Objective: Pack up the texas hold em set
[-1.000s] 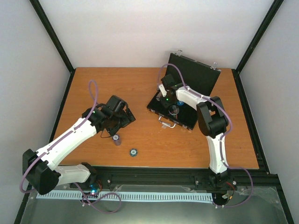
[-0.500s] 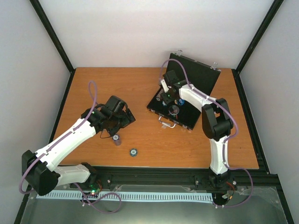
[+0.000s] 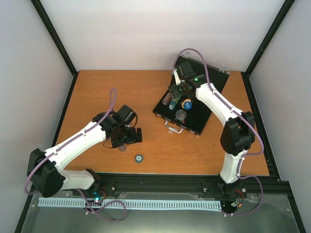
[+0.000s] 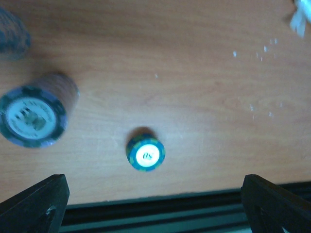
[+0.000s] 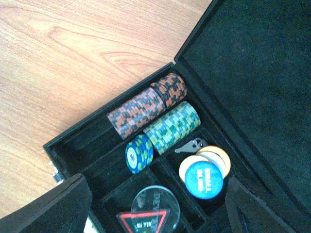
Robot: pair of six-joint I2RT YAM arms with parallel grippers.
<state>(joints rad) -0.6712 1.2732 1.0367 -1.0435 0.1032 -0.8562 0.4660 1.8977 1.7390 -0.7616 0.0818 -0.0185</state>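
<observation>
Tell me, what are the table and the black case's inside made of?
The table looks like wood or wood-look laminate: smooth, orange-brown grain lines. The case lining looks like black felt or foam: dull, no shine.

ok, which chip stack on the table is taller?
The blue-rimmed stack, left in the left wrist view, its brown side showing; the 50-marked stack is low.

Enclosure, seen from above. A wood-grain counter (image 3: 121, 87) stands between plain white walls (image 3: 160, 29). Black frame posts (image 3: 53, 35) rise at both rear corners. A black rail (image 3: 165, 185) edges the near side, a white slotted strip (image 3: 146, 204) just beyond it. Lighting is even and soft.
</observation>
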